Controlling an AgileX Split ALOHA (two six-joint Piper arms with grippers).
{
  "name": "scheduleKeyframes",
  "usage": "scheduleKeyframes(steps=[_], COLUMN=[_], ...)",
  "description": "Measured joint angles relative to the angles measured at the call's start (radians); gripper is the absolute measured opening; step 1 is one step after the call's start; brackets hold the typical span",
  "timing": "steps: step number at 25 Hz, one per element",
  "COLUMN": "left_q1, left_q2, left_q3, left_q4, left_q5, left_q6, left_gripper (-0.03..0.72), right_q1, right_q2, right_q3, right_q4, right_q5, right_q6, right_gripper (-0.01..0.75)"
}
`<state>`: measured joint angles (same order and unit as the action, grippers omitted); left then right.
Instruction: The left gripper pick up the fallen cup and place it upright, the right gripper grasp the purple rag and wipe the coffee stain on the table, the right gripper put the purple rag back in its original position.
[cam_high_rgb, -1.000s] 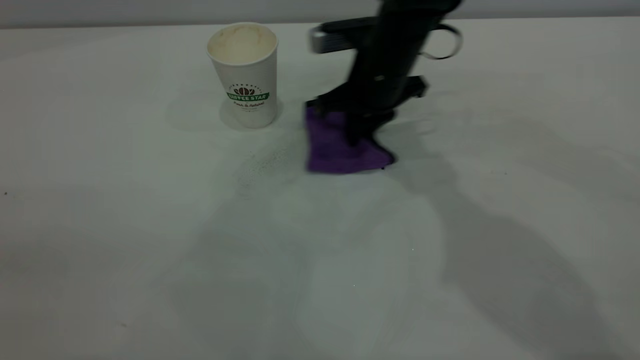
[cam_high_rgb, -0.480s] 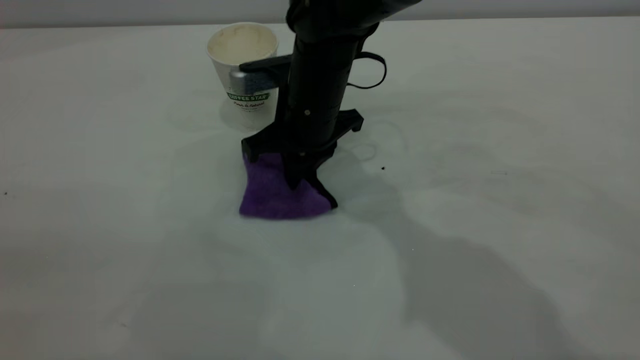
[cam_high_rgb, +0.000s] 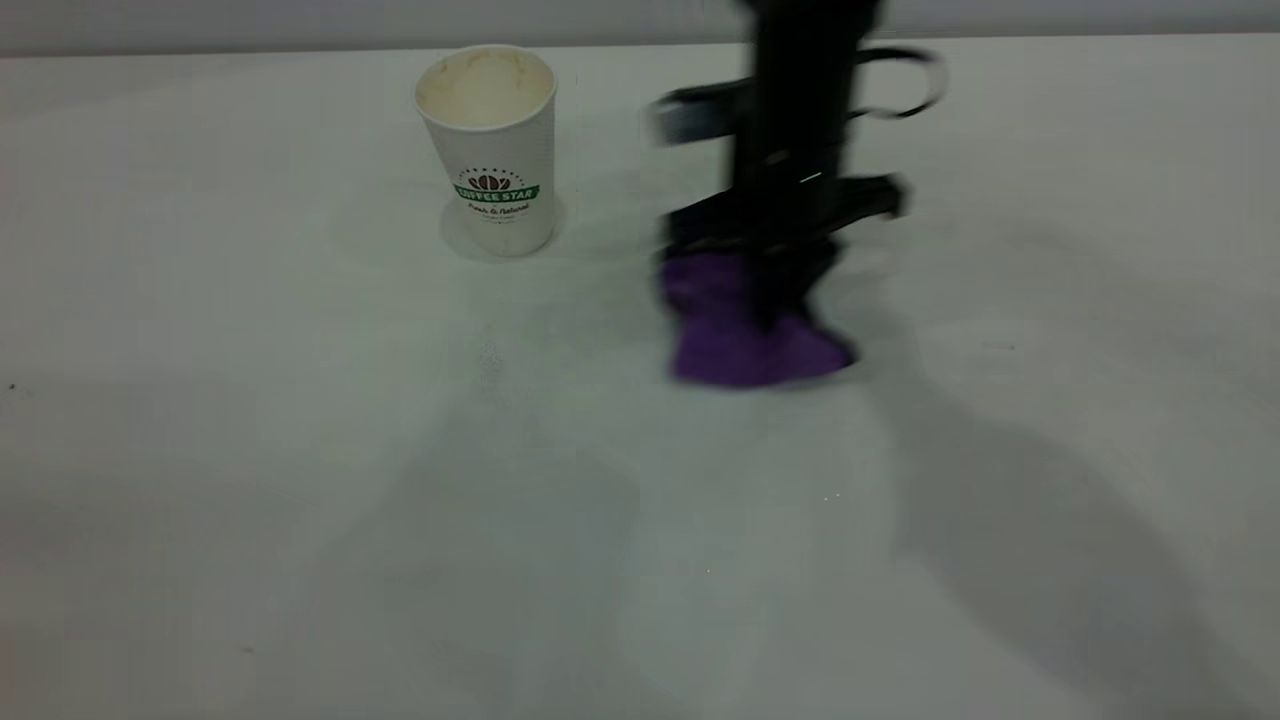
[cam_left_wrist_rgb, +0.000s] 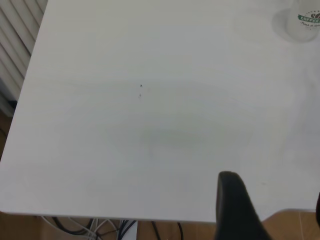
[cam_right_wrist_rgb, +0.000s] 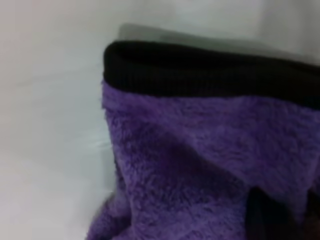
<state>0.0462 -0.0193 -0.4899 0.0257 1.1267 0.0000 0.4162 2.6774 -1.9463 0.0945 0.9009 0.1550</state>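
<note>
The cup (cam_high_rgb: 489, 150) stands upright on the table (cam_high_rgb: 300, 450) at the back left; its base also shows in the left wrist view (cam_left_wrist_rgb: 302, 22). My right gripper (cam_high_rgb: 770, 305) is shut on the purple rag (cam_high_rgb: 735, 335) and presses it down on the table, right of the cup. In the right wrist view the purple rag (cam_right_wrist_rgb: 200, 150) with its black edging fills the frame around my right gripper (cam_right_wrist_rgb: 287, 220). The coffee stain does not show; only faint specks (cam_high_rgb: 490, 355) lie in front of the cup. My left gripper (cam_left_wrist_rgb: 275, 215) is open, empty, above the table's edge.
A tiny black speck (cam_high_rgb: 11, 386) lies at the far left, and a small dark speck (cam_left_wrist_rgb: 141, 86) shows on the tabletop in the left wrist view. That view shows the table's edge (cam_left_wrist_rgb: 100, 216) with cables (cam_left_wrist_rgb: 100, 231) and a wooden floor below it.
My right gripper swept the rag left and forward to in front of the cup, then back right to where it is now. The cup has not moved.
</note>
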Motion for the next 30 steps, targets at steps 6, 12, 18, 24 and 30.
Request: scheduleKeyframes(steps=[6,12,18,24,30], left_q1=[0.0,0.0,0.0,0.0,0.0], left_q2=[0.0,0.0,0.0,0.0,0.0], left_q3=[0.0,0.0,0.0,0.0,0.0], left_q4=[0.0,0.0,0.0,0.0,0.0], left_q5=[0.0,0.0,0.0,0.0,0.0], left_q6=[0.0,0.0,0.0,0.0,0.0], left_gripper=[0.451,0.451,0.451,0.451,0.451], right_q1=[-0.203,-0.325,-0.355,-0.355,-0.345], right_q2=[-0.002,-0.009,-0.112,-0.413,-0.795], right_q3=[0.0,0.0,0.012,0.015,0.146], right_q4=[-0.032,-0.065,-0.118,-0.107,-0.052], right_q5=[0.015,0.036,0.14,0.291,0.314], right_q6=[0.003,-0.042,-0.149,-0.199,-0.233], right_gripper=[0.098,0.322,0.706,0.726,0.726])
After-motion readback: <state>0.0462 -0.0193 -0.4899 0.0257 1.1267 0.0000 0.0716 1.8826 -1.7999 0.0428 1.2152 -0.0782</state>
